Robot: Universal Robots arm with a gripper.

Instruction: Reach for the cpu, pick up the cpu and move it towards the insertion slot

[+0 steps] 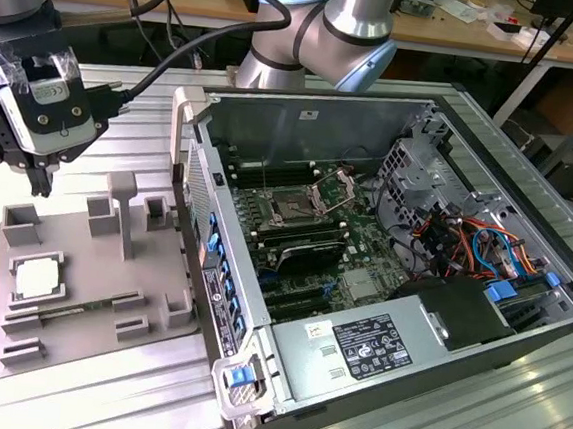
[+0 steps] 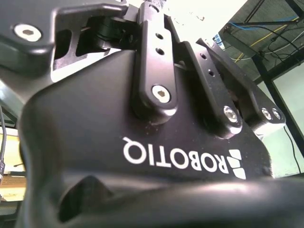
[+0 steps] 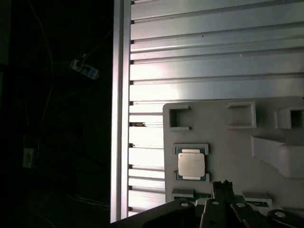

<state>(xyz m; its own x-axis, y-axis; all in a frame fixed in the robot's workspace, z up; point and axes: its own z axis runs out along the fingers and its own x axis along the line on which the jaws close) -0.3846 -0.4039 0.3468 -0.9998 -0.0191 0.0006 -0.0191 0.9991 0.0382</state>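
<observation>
The gripper, closed on nothing, hangs above the moulded tray near the cpu, tall post alongside.

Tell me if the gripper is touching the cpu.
Apart. The exterior view shows the gripper hovering above the tray, well clear of the cpu.

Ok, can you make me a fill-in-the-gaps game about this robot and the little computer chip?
1. The cpu lies on the grey moulded ___.
2. The gripper is holding ___, because the cpu is not yet picked up.
3. The insertion slot sits on the ___ circuit board inside the open computer case.

Missing words: tray; nothing; green.
</observation>
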